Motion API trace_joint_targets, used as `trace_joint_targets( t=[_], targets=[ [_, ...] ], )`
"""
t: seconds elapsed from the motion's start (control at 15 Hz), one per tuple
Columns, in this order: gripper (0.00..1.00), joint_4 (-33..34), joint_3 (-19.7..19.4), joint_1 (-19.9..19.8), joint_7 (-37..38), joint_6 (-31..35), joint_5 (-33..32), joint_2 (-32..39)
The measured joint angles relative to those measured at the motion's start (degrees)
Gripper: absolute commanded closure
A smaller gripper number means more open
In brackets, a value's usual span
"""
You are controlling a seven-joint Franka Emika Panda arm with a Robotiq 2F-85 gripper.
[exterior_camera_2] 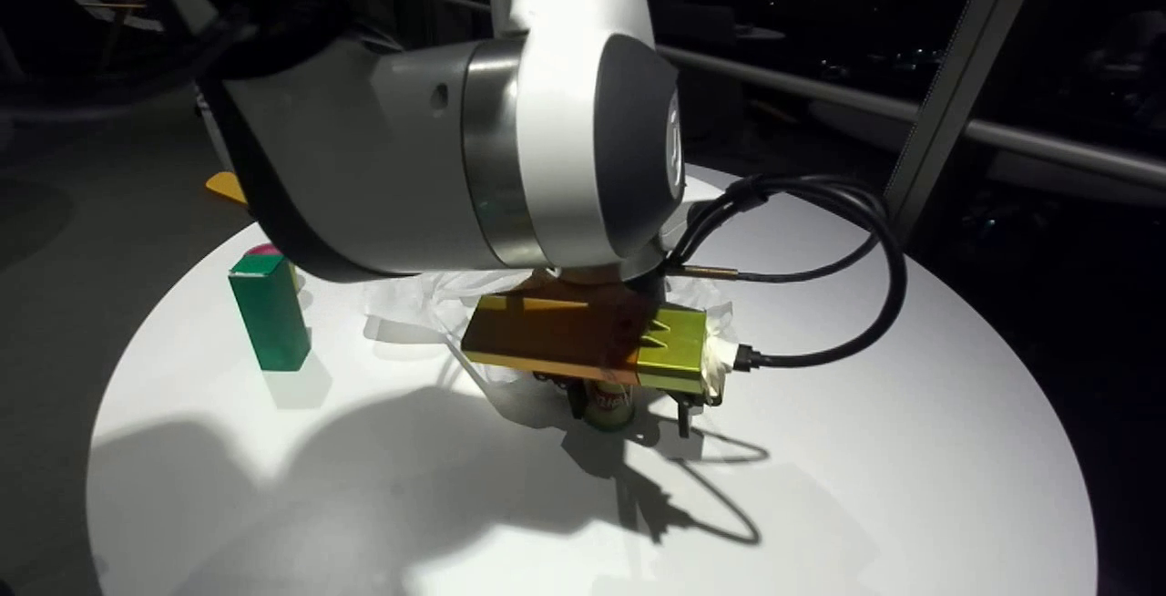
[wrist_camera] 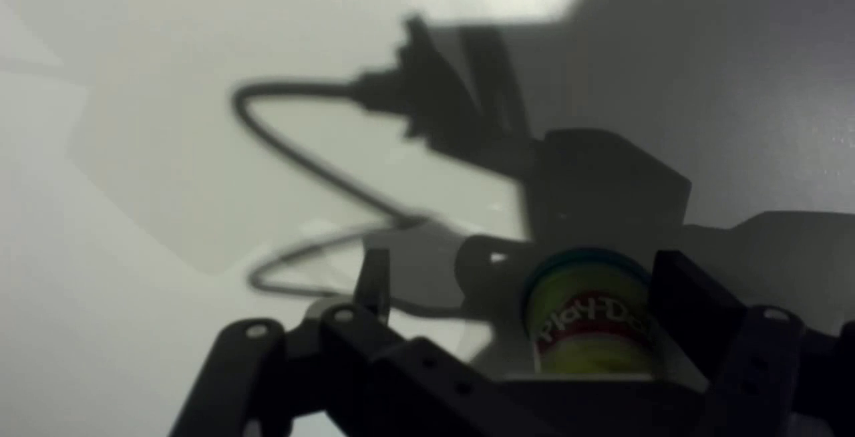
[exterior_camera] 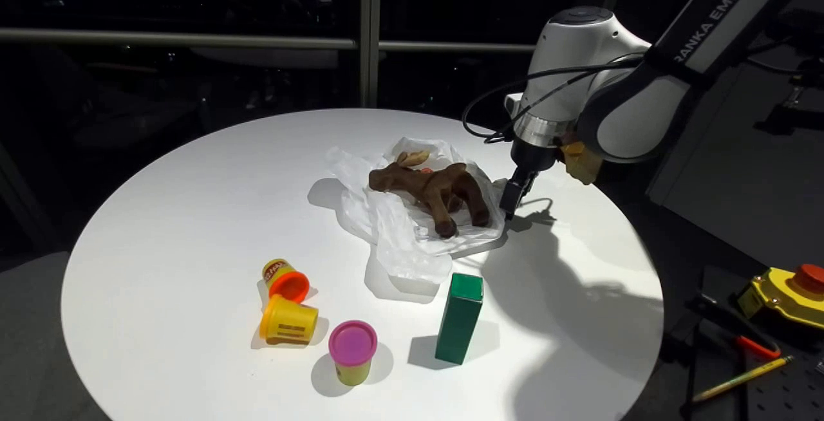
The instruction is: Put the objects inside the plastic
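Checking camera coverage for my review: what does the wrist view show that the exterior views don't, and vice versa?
Only the wrist view clearly shows the blue rim of the Play-Doh tub between the open fingers.
Only the exterior views show the green box, the magenta-lidded tub and the brown plush animal.
Shared: the white table and the fingers.

Plush (exterior_camera: pixel 421 183) lies on bag (exterior_camera: pixel 404 241), bag on table (exterior_camera: pixel 193 247).
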Motion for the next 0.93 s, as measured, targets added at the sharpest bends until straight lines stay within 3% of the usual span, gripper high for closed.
trace_joint_targets(
  t=[0.73, 0.8, 0.93],
  targets=[
    [0.0, 0.43, -0.22, 3.11, -6.49, 1.66, 8.5, 0.02],
    [0.15, 0.56, -0.42, 3.27, -6.49, 2.23, 8.68, 0.06],
    [0.32, 0.97, -0.97, 3.66, -6.49, 3.35, 8.79, 0.3]
  ],
)
